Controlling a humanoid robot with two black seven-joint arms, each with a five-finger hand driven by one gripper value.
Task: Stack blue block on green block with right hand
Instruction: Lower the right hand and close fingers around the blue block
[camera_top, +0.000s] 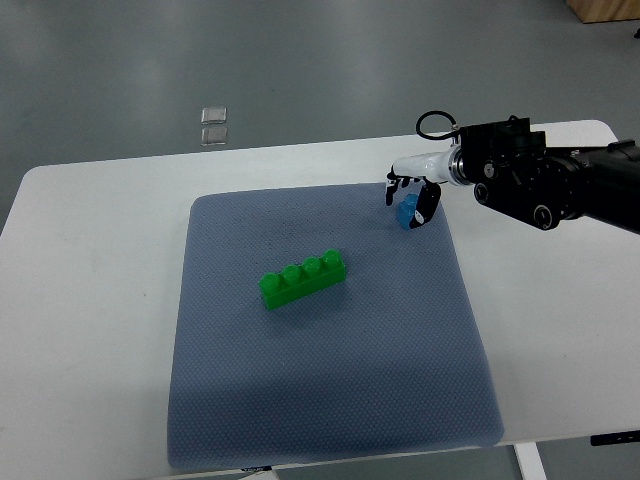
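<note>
A long green block with a row of studs lies slightly tilted near the middle of the blue-grey mat. My right hand reaches in from the right edge to the mat's upper right corner. Its fingers are curled around a small blue block, which sits just above or on the mat; I cannot tell whether it touches. The hand and block are well to the upper right of the green block. The left arm does not show.
The mat lies on a white table. Two small clear square items lie on the grey floor beyond the table's far edge.
</note>
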